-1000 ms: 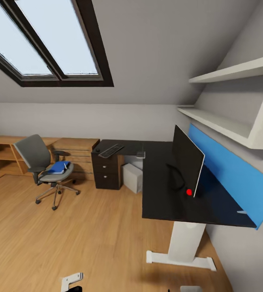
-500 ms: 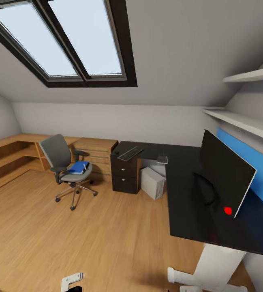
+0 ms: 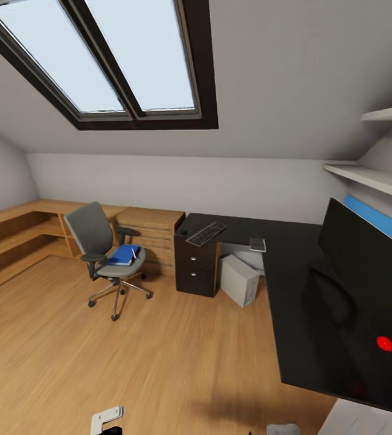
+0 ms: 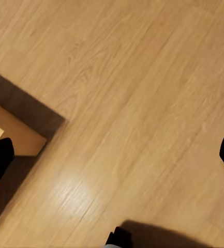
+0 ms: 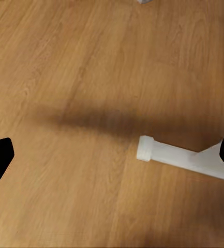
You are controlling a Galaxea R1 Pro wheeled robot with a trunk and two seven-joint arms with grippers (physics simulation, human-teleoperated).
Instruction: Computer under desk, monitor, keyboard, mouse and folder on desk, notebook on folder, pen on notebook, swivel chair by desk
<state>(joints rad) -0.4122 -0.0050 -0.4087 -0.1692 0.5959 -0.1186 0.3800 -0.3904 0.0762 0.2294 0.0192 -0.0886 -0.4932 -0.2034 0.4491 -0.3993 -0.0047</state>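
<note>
Spreading wide, left gripper [image 4: 112, 155] frames bare wood floor [image 4: 122, 88]; right gripper [image 5: 112, 155], equally open, frames a white desk foot [image 5: 181, 157]; head view adds blue folder [image 3: 124, 254].

no readable text, labels or numbers (none anywhere)

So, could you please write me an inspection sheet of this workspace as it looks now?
Surface: desk, glossy black top, L-shaped.
Job's things: monitor and keyboard on the desk; a small grey flat item near the desk's inner corner; folder on the swivel chair; computer under the desk.
Clutter: nothing seen.
Grippers: left gripper and right gripper open, over the wooden floor.
Cables: nothing seen.
Surroundings: skylight, wall shelves, dark drawer cabinet.
</note>
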